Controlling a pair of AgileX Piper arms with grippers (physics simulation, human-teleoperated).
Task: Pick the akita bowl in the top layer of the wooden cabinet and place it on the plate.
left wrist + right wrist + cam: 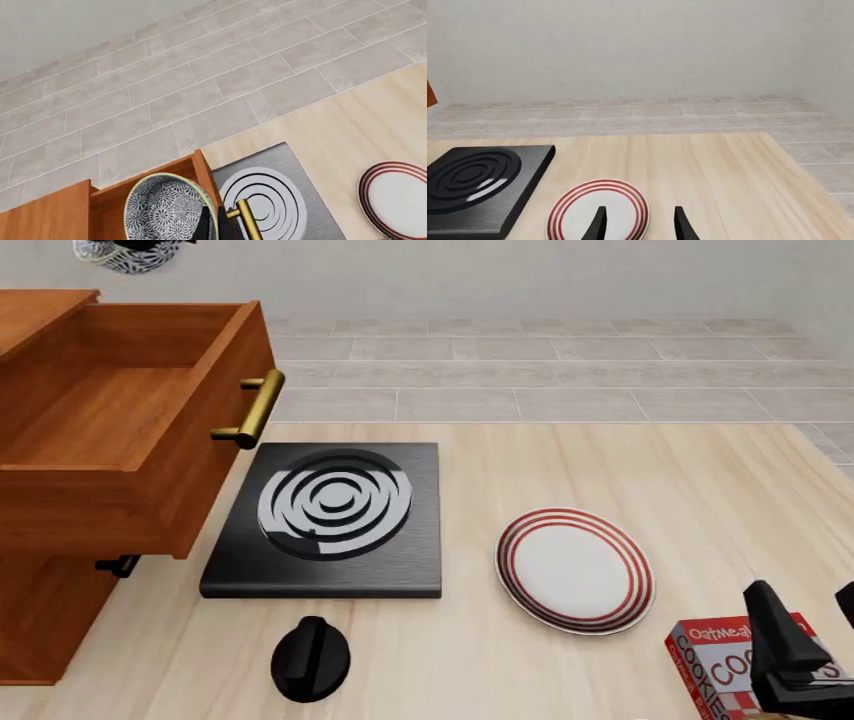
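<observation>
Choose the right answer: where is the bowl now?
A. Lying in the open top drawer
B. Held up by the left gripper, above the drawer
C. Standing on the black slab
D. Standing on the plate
B: the front view shows the bowl high above the open, bare drawer, and the left wrist view shows the left gripper on its rim.

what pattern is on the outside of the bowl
A fine dark-and-white floral pattern on the akita bowl, clearest in the left wrist view.

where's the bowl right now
The bowl is at the front view's top left edge, lifted above the open drawer; the left wrist view shows it in the left pincer.
</observation>
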